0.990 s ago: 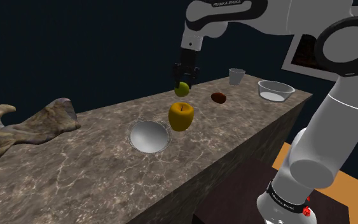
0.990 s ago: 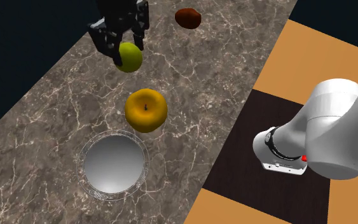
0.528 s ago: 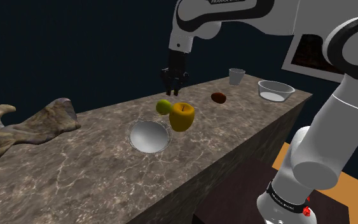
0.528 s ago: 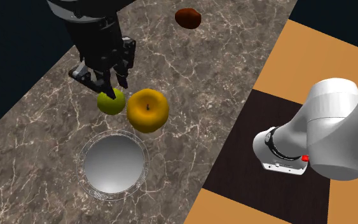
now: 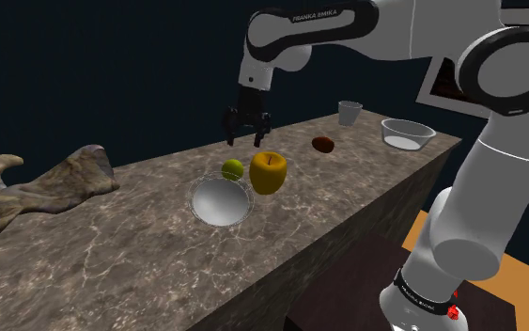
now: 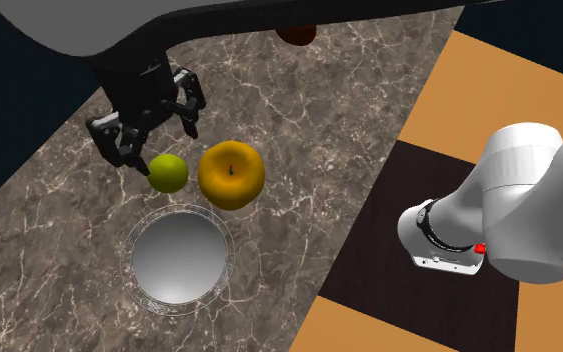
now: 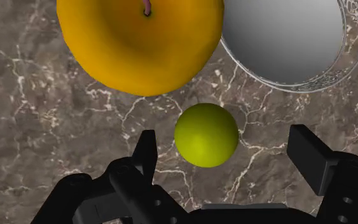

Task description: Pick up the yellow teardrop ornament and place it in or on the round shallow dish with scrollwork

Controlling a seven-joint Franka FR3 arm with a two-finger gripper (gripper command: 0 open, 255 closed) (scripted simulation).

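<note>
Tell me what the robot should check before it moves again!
1. Gripper open: ok, fingers stand apart.
2. Ornament gripped: not ok, it sits below the fingers untouched.
3. Ornament in the dish: not ok, it is outside the rim, beside the yellow fruit.
4. Dish free to take it: ok, nothing lies inside.
5. Ornament resting steady on the counter: cannot tell.

The surface [image 5: 347, 193] carried one yellow-green ornament [image 5: 231, 169], one orange apple [image 5: 268, 172], one round silver dish [image 5: 217, 204], one small brown item [image 5: 323, 145], one pale cup [image 5: 350, 113] and one clear bowl [image 5: 408, 139]. One end effector [image 5: 247, 139] was present, with two fingers [image 7: 147, 151].
</note>
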